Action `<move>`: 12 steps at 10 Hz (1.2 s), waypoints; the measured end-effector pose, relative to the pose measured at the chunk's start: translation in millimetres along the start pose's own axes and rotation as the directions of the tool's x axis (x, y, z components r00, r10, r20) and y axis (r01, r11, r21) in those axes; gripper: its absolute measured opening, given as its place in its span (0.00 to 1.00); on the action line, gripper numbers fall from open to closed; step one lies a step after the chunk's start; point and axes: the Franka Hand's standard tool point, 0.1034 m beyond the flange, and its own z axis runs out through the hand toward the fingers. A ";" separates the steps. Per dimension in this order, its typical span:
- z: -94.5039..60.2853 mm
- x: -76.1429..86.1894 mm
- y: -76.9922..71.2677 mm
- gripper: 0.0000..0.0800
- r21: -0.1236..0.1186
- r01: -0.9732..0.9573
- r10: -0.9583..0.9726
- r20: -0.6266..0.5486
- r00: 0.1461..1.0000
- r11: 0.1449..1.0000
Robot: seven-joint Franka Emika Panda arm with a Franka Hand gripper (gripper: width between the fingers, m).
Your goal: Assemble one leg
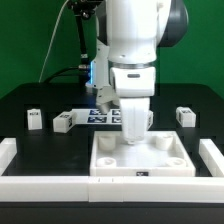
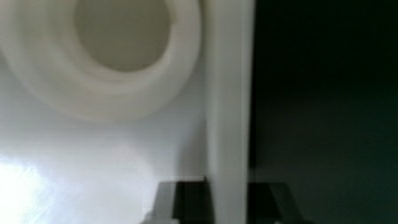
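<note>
Four of leg kind showing loose on table (image 1: 25,100): leg (image 1: 35,119) and second leg (image 1: 63,122) lying at exterior view's left, third leg (image 1: 185,115) lying at exterior view's right. A fourth is partly hiding behind arm (image 1: 135,40). One arm standing. One panel (image 1: 140,160) lying. One round socket (image 2: 125,40) filling wrist view; exterior view showing all four. One marker board (image 1: 92,115) peeking from behind arm. White rail (image 1: 45,186): three stretches showing.
</note>
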 end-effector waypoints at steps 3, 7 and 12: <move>-1.5 27.2 11.7 0.08 -0.002 0.039 -0.039 -0.011 0.999 0.999; -1.2 27.1 17.3 0.08 0.006 0.020 -0.020 -0.010 1.000 1.000; -1.1 25.7 17.1 0.17 0.012 0.017 -0.017 -0.008 1.000 1.000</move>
